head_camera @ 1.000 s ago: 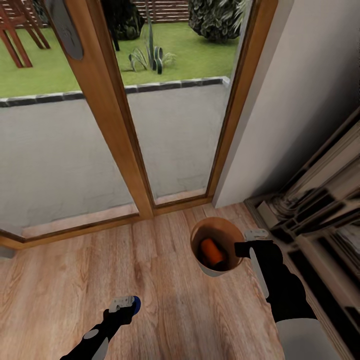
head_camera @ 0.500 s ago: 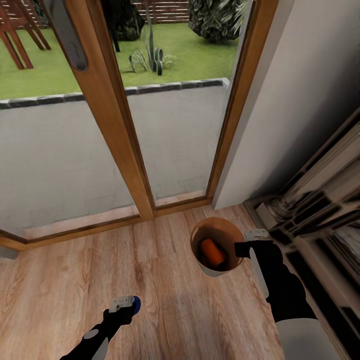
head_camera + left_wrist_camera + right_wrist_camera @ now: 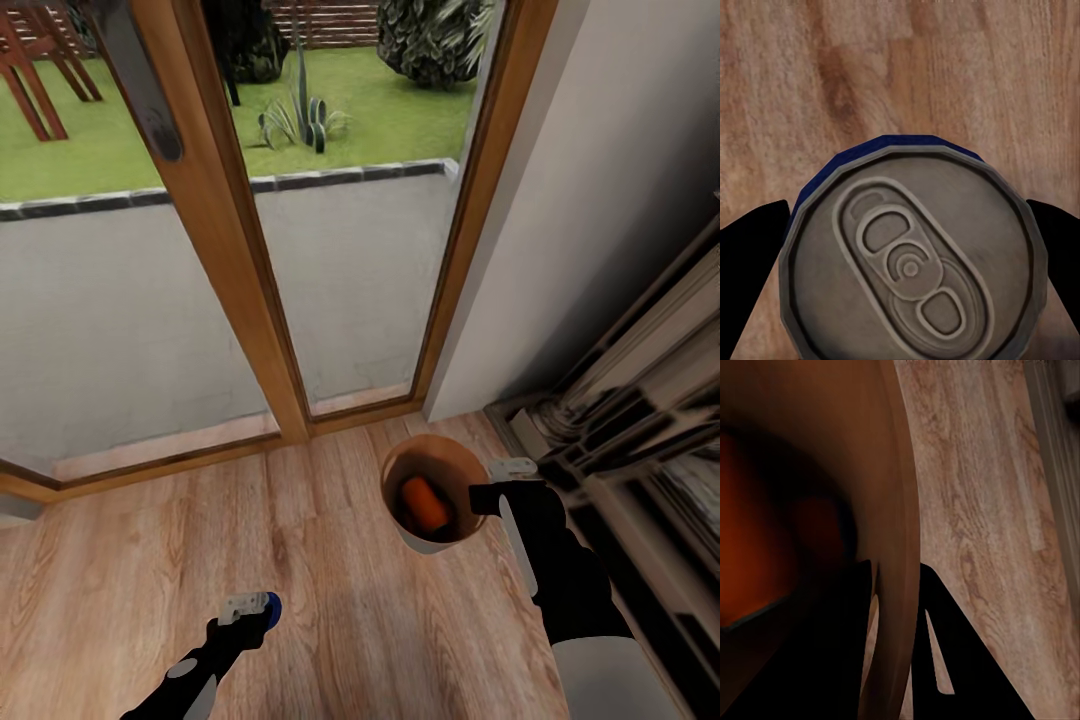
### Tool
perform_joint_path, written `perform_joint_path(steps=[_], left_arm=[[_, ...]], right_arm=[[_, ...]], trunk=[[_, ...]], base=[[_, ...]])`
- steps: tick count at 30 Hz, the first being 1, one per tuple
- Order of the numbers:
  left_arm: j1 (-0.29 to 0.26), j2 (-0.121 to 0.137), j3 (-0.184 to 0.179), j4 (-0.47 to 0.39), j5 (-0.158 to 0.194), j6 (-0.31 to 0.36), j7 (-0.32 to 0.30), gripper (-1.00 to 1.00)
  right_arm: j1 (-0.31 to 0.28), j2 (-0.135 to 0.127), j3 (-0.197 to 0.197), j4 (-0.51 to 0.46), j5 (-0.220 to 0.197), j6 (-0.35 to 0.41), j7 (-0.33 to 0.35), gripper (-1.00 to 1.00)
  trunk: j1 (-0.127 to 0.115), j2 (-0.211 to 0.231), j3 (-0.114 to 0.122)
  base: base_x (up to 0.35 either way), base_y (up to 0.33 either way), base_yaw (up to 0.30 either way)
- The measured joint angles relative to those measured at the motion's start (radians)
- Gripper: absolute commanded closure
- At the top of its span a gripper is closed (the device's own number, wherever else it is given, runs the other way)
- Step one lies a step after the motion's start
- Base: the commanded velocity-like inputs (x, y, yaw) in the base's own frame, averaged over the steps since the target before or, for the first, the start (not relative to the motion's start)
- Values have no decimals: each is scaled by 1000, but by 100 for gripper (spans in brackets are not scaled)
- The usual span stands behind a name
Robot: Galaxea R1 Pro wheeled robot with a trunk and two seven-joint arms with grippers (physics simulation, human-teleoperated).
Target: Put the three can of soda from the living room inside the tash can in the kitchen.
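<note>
Flooring is light wood plank [image 3: 300, 560], laid up to a wood-framed glass door [image 3: 225, 240] that looks onto a grey paved terrace and a lawn with plants. A plain light wall [image 3: 600, 200] stands at the right of the door, and dark shelving [image 3: 640, 440] runs along the floor below it.

Trash can [image 3: 432, 495]: small, round, tapered, light grey outside and glossy brown-copper inside. It is near the wall corner, just beside the shelving. Whether its base touches the floor cannot be determined from the head view. One orange soda can [image 3: 425, 503] lies tilted inside it.

Right gripper [image 3: 487, 495]: positioned at the bin's rim on the shelving side. In the right wrist view one dark finger [image 3: 945, 652] is outside the wall of the bin [image 3: 896, 547] and the other is inside, so the jaws are closed on the rim.

Left gripper [image 3: 250, 610]: held low over the planks, well apart from the bin. It grips a blue soda can [image 3: 270, 605]. In the left wrist view the can's grey lid with pull tab [image 3: 911, 259] faces the camera, blue body showing at its edge, with a black finger [image 3: 754, 247] pressed at each side. The jaws are spread only to the can's width.
</note>
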Motion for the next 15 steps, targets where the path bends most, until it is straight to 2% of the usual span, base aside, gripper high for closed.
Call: perform_joint_path(steps=[5,12,13,15], left_arm=[[0,0,0,0,0,0,0,100],[0,0,0,-2,0,-2,-13,100],[0,2,1,-3,1,-2,-53,100],[0,22,4,-18,4,3,-224,100]], right_arm=[[0,0,0,0,0,0,0,100],[0,0,0,24,2,-1,0,100],[0,0,0,38,3,-2,0,100],[0,0,0,54,2,-4,1,100]], trunk=[[-19,35,16],[-19,35,16],[-19,35,16],[-19,35,16]], base=[[0,0,0],[0,0,0],[0,0,0],[0,0,0]])
